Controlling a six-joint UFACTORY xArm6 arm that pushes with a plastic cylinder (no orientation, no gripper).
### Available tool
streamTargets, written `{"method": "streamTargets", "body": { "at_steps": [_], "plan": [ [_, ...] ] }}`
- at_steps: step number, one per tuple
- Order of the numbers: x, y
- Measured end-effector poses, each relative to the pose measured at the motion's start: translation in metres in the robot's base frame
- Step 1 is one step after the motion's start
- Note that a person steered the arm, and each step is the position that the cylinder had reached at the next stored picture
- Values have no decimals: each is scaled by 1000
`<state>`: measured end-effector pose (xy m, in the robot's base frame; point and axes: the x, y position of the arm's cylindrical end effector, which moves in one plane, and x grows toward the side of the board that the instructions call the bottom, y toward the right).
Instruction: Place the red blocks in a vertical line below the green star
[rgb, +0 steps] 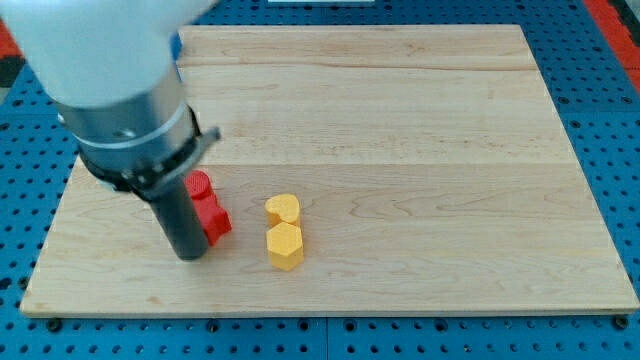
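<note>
My tip (189, 256) rests on the tabletop (420, 120) at the view's lower left, touching the left side of two red blocks (208, 210) that sit stacked in a short column, partly hidden by the rod. The end effector is a bare rod; it grips nothing. No green star shows, perhaps behind the arm. Just right sit a yellow heart (283, 209) and yellow hexagon (285, 245); a rightward push risks driving the reds into them

Pale wooden surface (400, 120) with lengthwise grain, two red blocks (208, 207), yellow heart block (283, 209), yellow hexagon block (285, 246), dark rod, blue perforated base (610, 110)
</note>
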<state>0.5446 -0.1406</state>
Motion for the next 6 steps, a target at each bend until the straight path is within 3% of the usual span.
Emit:
{"method": "streamTargets", "body": {
  "at_steps": [3, 4, 6],
  "plan": [
    [-53, 43],
    [-69, 26],
    [-106, -72]
  ]
}}
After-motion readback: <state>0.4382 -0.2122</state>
